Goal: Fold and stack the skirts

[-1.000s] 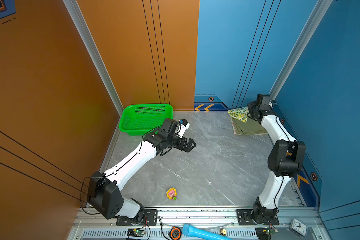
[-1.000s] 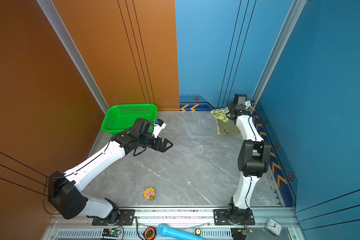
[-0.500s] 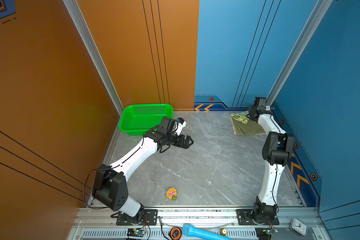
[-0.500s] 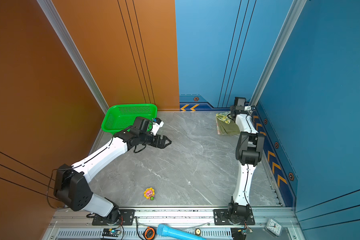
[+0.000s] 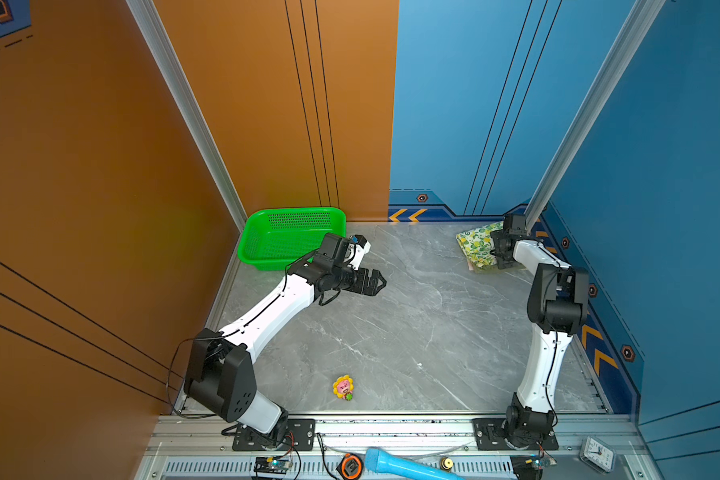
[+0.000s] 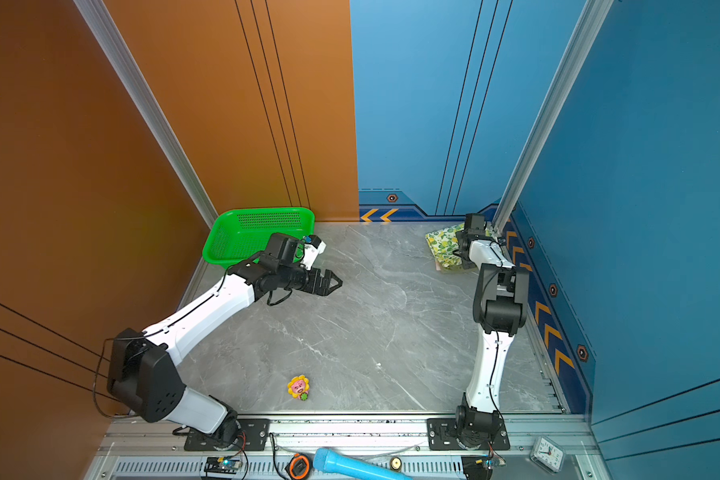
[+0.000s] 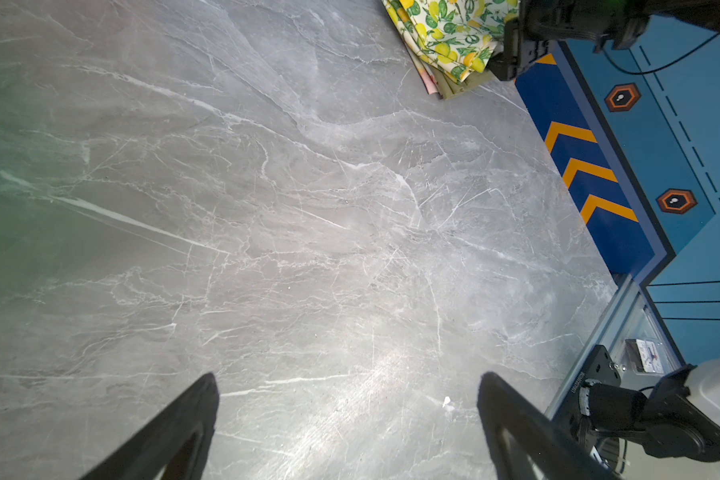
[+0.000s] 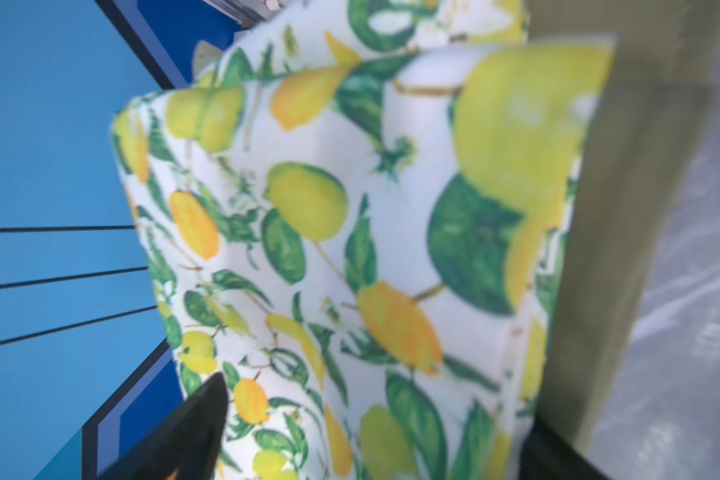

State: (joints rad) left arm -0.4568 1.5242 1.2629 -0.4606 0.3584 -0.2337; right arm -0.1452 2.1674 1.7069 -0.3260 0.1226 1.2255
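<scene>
Right gripper (image 8: pixel 375 399), fingers spread wide, hangs just over the lemon skirt (image 8: pixel 350 208) topping the olive skirt (image 8: pixel 620 208); left gripper (image 7: pixel 348 382), also spread and empty, hangs well apart.

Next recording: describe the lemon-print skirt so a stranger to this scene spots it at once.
Look to the far right corner of the grey table, against the blue wall, where a small pile of folded skirts lies. The lemon skirt is its top layer. White cloth printed with yellow lemons and green leaves sets it apart from the plain olive skirt beneath.
</scene>
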